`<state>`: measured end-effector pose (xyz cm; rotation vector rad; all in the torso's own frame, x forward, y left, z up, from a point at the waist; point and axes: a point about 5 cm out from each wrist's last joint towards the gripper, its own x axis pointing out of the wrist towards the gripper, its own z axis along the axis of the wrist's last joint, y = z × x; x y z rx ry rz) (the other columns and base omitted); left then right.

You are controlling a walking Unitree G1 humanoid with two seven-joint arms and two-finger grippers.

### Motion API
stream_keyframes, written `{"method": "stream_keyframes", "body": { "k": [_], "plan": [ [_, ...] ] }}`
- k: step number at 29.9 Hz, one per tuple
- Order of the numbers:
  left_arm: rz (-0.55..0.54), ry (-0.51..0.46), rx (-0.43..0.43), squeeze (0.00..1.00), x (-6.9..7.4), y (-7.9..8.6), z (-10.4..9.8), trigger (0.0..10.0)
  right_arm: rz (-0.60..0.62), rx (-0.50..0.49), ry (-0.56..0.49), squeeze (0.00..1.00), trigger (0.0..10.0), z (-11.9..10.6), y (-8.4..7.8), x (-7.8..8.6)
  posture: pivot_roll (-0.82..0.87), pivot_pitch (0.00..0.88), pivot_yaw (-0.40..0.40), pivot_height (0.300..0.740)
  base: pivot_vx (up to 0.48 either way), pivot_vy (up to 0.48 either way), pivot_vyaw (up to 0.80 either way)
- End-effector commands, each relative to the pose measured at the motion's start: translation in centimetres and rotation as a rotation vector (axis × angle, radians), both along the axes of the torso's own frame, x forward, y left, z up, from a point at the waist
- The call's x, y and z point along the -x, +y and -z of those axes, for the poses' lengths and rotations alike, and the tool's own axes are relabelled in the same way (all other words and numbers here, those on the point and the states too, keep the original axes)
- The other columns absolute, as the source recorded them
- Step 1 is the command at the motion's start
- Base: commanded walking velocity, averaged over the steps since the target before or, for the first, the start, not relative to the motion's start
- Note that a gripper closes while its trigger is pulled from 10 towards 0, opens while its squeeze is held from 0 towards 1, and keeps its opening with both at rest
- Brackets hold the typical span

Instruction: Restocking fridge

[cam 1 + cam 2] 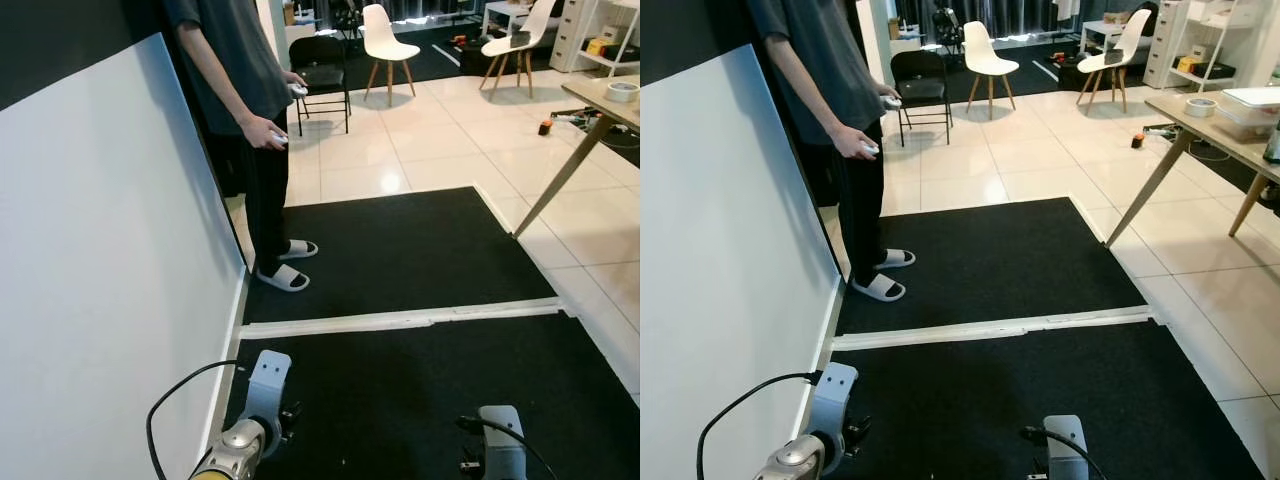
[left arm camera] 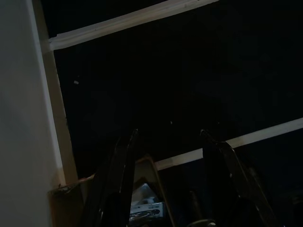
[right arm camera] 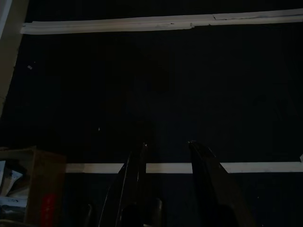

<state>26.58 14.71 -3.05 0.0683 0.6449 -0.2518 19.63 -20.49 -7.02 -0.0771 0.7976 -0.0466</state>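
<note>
Both arms hung idle over the black carpet [image 1: 400, 260]; the left gripper [image 2: 168, 156] and right gripper [image 3: 165, 156] had their fingers parted and held nothing. A cardboard box [image 3: 35, 189] with unclear contents sat on the floor, a person [image 1: 245, 110] stood beside the white panel [image 1: 100, 260], and I could not tell where the fridge was.

A person [image 1: 240, 120] stands on the mat [image 1: 400, 250] beside the left wall panel [image 1: 100, 280], chairs [image 1: 385, 45] behind.
</note>
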Motion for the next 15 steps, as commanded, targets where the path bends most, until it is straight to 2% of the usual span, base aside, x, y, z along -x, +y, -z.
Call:
{"method": "stream_keyframes", "body": {
  "k": [1, 4, 15],
  "plan": [
    [-0.008, 0.005, 0.000, 0.00, 0.31, 0.09, 0.24, 10.0, -0.003, -0.001, 0.002, 0.00, 10.0, 0.07, -0.02, 0.17, -0.09, 0.000, 0.108, 0.726, 0.000, 0.000, 0.00],
    [-0.009, 0.002, 0.001, 0.00, 0.26, 0.02, 0.19, 10.0, -0.005, -0.002, 0.003, 0.00, 10.0, 0.06, -0.03, 0.14, -0.09, 0.000, 0.108, 0.726, 0.000, 0.000, -0.21],
    [-0.005, -0.008, 0.003, 0.00, 0.22, -0.17, 0.13, 10.0, -0.013, -0.008, 0.000, 0.00, 10.0, 0.05, 0.17, 0.09, -0.09, 0.001, 0.110, 0.726, 0.000, 0.000, -0.80]
  ]
}}
